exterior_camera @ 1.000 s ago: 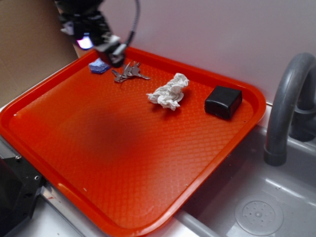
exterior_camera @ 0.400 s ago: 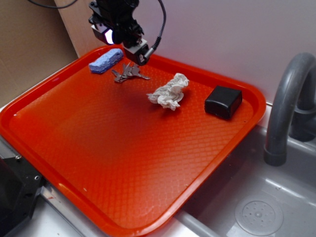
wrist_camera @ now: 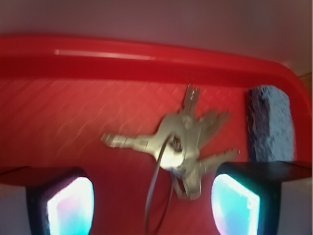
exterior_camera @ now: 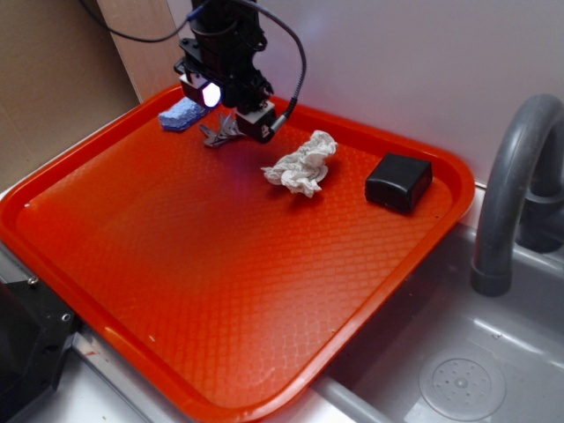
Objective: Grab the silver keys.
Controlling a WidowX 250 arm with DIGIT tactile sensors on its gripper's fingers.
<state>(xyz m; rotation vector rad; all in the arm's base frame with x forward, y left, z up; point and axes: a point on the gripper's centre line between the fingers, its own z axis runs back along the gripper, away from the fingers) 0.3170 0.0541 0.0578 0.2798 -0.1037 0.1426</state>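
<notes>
The silver keys (wrist_camera: 183,139) lie fanned from a ring on the red tray (wrist_camera: 73,122), near its far rim. In the exterior view they (exterior_camera: 220,134) peek out left of my gripper (exterior_camera: 245,123), which hangs just above them. In the wrist view my gripper (wrist_camera: 152,203) is open, its two glowing fingers (wrist_camera: 68,205) wide apart, with the lower keys and the ring between them, nearer the right finger. Nothing is held.
A blue sponge (exterior_camera: 181,113) lies left of the keys by the tray's far left corner, but right of them in the wrist view (wrist_camera: 271,122). A crumpled white tissue (exterior_camera: 302,165) and a black box (exterior_camera: 398,181) lie to the right. A grey sink and faucet (exterior_camera: 520,194) stand right of the tray (exterior_camera: 220,291).
My gripper has moved right and down, from over the sponge to over the keys. The sponge is uncovered and the keys are now partly hidden behind my gripper in the exterior view.
</notes>
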